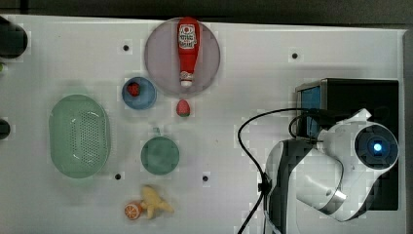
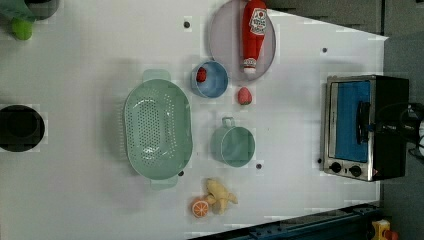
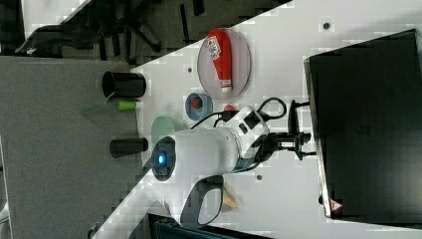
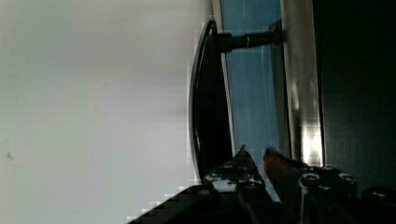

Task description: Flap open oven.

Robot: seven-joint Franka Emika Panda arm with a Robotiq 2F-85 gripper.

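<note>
Two fingers btwn handle, oven door.

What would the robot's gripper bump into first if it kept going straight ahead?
Probably the oven: the gripper points at its front, right by the black bar handle on the blue-tinted door. Whether handle or door comes first is hard to tell.

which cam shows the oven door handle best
The wrist view: the handle stands close up, off the blue door of the oven. The left view shows it whole but small; in the top view the arm mostly hides it, and in the right view the gripper covers its middle.
</note>
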